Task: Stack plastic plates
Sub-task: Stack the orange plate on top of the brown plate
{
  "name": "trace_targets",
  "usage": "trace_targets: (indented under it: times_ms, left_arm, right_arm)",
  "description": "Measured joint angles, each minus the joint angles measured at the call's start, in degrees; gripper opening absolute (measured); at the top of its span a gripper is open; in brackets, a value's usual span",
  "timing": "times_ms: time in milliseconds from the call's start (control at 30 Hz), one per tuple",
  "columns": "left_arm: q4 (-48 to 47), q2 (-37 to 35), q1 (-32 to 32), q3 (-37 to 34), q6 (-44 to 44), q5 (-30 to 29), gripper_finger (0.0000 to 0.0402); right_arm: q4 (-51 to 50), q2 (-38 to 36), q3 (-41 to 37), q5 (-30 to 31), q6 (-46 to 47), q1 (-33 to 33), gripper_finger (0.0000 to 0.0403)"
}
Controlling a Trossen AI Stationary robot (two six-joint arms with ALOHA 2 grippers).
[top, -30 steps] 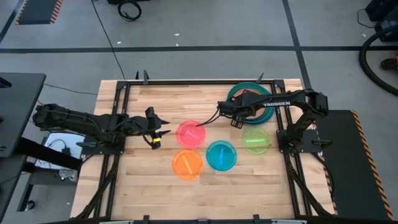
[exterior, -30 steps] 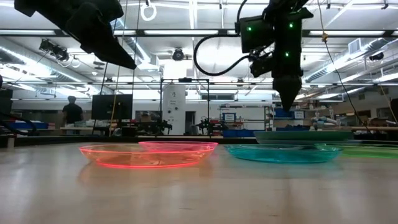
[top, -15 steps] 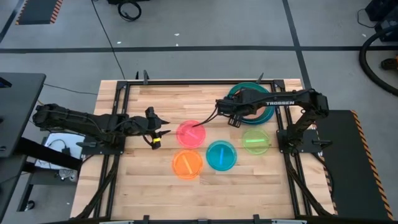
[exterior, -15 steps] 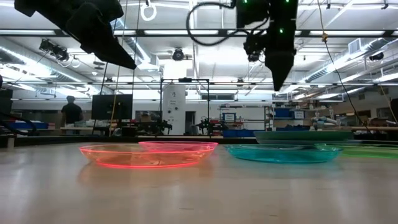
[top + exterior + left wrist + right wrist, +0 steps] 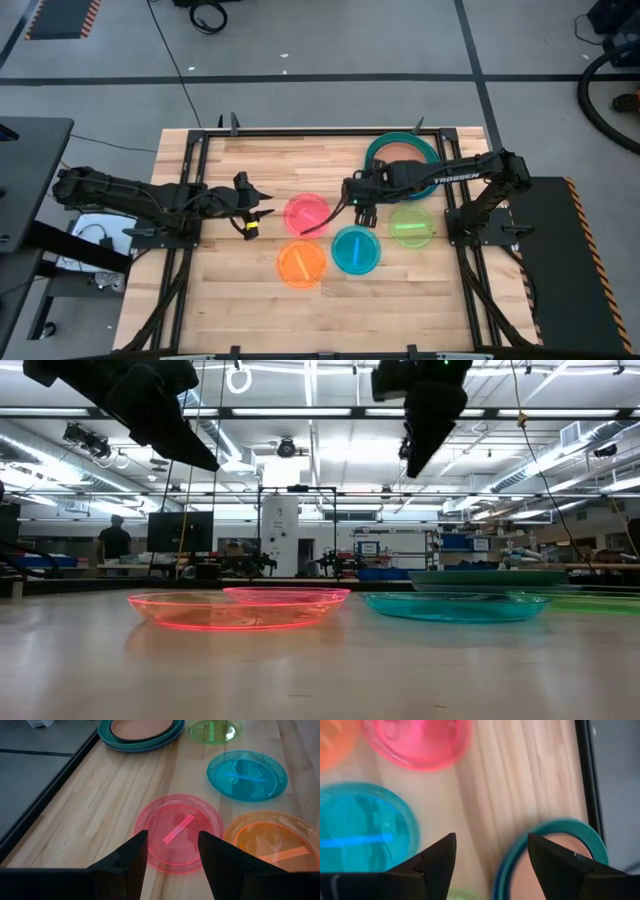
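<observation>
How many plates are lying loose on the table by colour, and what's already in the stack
Loose pink plate: 1
Loose orange plate: 1
Loose cyan plate: 1
Loose green plate: 1
Stack at the far right corner: a brown plate on top of teal and blue rims; exact number beneath cannot be told
Total loose: 4

On the counter (image 5: 230,280), the right tool (image 5: 352,200) is hanging between the pink plate (image 5: 307,214) and the stack (image 5: 402,157) of large plates topped by a brown one, above the cyan plate (image 5: 356,250). The green plate (image 5: 411,226) and orange plate (image 5: 301,264) are lying apart. The left tool (image 5: 256,208) is waiting just left of pink.
</observation>
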Motion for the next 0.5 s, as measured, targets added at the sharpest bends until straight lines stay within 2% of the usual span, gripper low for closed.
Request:
trace_targets:
  times_ms: [167,333,500]
  left_arm:
    - [0.0,0.0,0.0,0.0,-2.0,0.0,0.0181]
    - [-0.1,0.0,0.0,0.0,-6.2,0.3,0.0181]
    - [-1.7,0.5,-0.3,0.1,-9.7,5.9,0.0181]
  right_arm:
    - [6.0,0.0,-1.5,-0.3,0.9,2.7,0.0254]
    - [15.2,0.0,-6.5,-1.3,3.4,3.7,0.0252]
    - [25.5,0.0,-13.6,-3.7,-0.6,6.2,0.0242]
